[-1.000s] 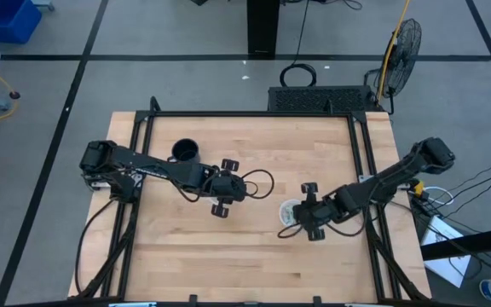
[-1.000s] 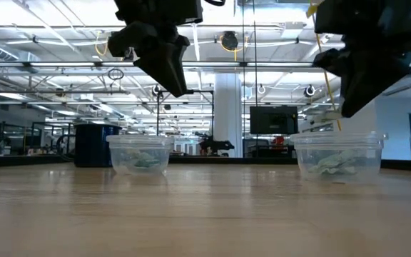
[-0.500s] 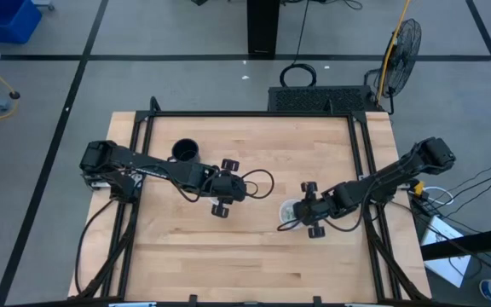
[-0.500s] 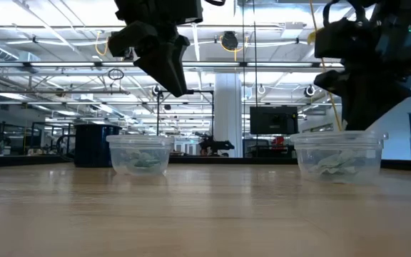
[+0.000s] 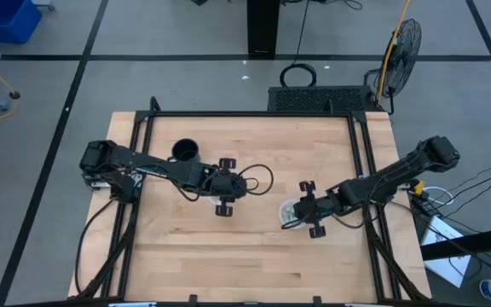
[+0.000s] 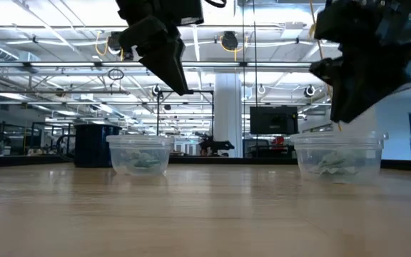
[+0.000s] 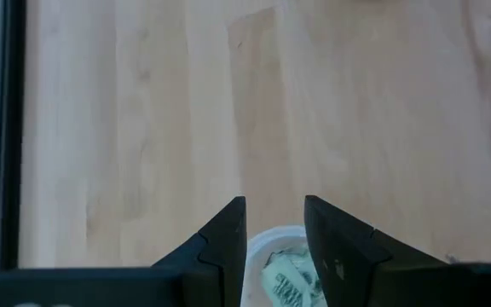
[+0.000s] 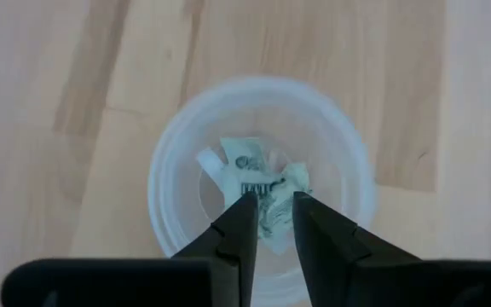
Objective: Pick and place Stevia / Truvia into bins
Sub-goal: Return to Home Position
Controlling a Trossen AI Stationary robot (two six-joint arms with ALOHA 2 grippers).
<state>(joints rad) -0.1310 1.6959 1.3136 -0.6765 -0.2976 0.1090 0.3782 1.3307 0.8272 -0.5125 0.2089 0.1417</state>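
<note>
Hovering over the right cup (image 8: pixel 176 136) and its packets (image 8: pixel 250 170) with right gripper (image 8: pixel 271 200) narrowly parted, empty; hanging above the left cup (image 7: pixel 273 234) with left gripper (image 7: pixel 275 205) slightly spread.

Matt wood table (image 5: pixel 254 256), clear plastic bins (image 6: pixel 348 143), paper packets (image 8: pixel 258 183)

Slim black jointed left arm (image 5: pixel 147 168) and right arm (image 5: pixel 382 182), looping black cables (image 5: pixel 270 179), wedge-shaped dark pincer fingers (image 7: pixel 220 247)

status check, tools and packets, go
Left tool above left cup, right tool above right cup, both slightly open, empty. Packets in both cups. Nothing blocking.
</note>
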